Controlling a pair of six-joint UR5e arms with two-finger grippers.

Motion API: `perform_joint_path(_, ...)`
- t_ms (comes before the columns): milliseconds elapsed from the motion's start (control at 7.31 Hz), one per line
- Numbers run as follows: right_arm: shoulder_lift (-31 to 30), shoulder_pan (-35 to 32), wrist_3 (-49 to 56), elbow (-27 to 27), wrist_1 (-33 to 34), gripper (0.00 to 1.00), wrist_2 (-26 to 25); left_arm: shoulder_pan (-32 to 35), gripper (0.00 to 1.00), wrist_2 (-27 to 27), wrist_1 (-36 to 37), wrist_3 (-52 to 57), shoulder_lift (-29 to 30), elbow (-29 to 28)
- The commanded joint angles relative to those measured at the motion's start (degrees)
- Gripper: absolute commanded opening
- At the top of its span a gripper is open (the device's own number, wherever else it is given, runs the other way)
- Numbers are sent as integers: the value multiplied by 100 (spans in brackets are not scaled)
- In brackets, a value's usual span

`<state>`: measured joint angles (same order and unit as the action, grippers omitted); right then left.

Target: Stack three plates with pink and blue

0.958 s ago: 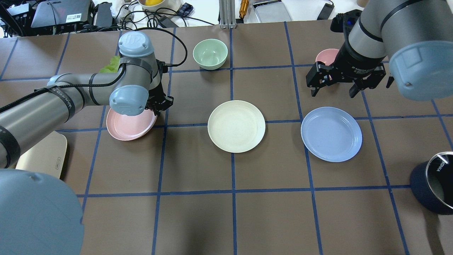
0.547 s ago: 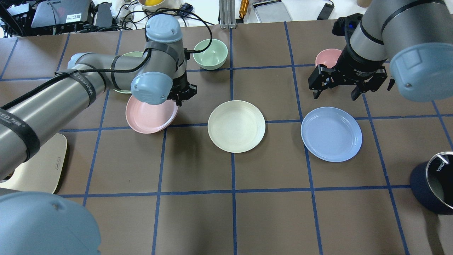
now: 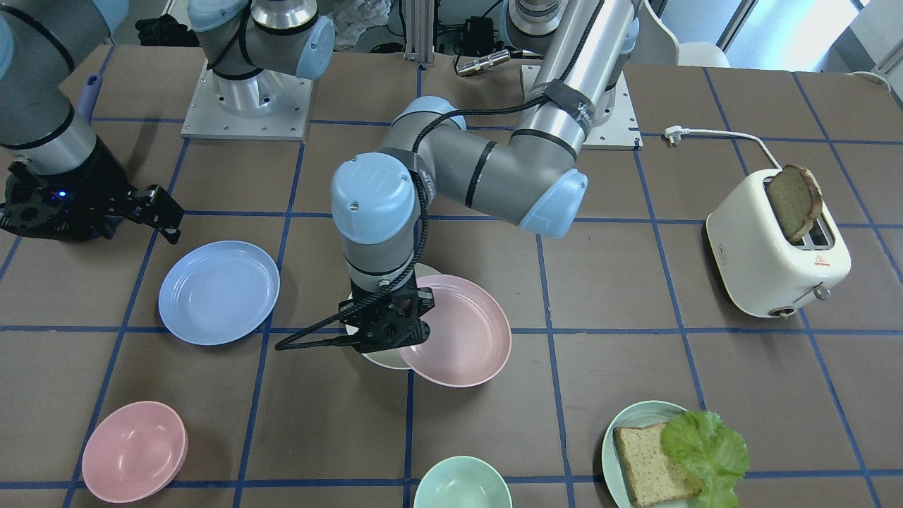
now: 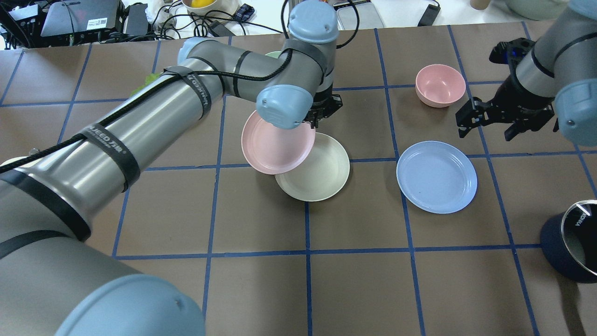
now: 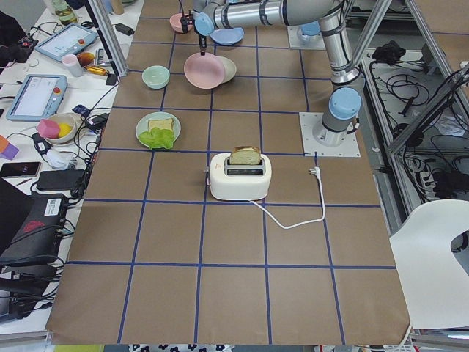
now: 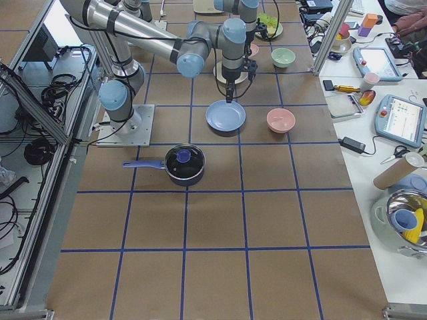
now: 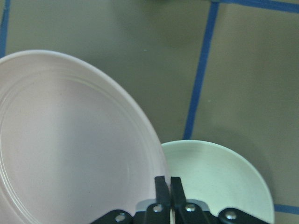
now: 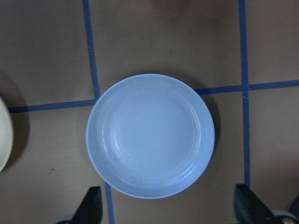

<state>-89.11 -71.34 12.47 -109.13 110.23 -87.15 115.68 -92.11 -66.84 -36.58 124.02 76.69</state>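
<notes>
My left gripper [image 4: 314, 122] is shut on the right rim of the pink plate [image 4: 275, 144] and holds it tilted above the table. The pink plate overlaps the left part of the cream-white plate [image 4: 322, 175], which lies flat mid-table. In the left wrist view the shut fingers [image 7: 162, 186] pinch the pink plate's [image 7: 70, 149] rim, with the cream plate [image 7: 219, 177] below. The light blue plate [image 4: 436, 177] lies flat to the right. My right gripper [image 4: 485, 133] is open and empty, beyond the blue plate's far right edge. Its wrist view looks down on the blue plate [image 8: 149, 135].
A small pink bowl [image 4: 440, 84] stands behind the blue plate. A green bowl [image 3: 462, 487] and a green plate with bread and lettuce [image 3: 663, 455] sit at the far edge. A toaster [image 3: 776, 254] stands on my left, and a dark pot [image 4: 576, 247] at the right front.
My left arm has carried the pink plate to the right, from the left of the table to over the cream plate's left edge. My right gripper has moved right, still open.
</notes>
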Motion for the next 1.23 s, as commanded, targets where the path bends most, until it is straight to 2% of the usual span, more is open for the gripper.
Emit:
perform_joint_path(0,376,620,754,-686,1032,99,57,340,0,70,-75,-253,157,-155)
perform_joint_path(274,744,639,810,-1082,1981,96,75,367,0,123,-84,-253,210,-129)
perform_joint_path(547,1184,639,801,-1206,2169,84,153,411,0,315,-136,-253,280,-111)
perform_joint_path(684,1377,639,810,-1268,2587,83,250,411,0,325,-146,-235,315,-102)
perform_joint_path(821,1431,639,793,-1277,2635,81,259,411,11,282,-154,-157,342,11)
perform_joint_path(958,1388,630,801,-1277,2583,57,242,394,12,264,-146,-60,342,204)
perform_joint_path(1095,1397,622,792,-1320,2574,24,294,367,12,264,-59,-25,290,423)
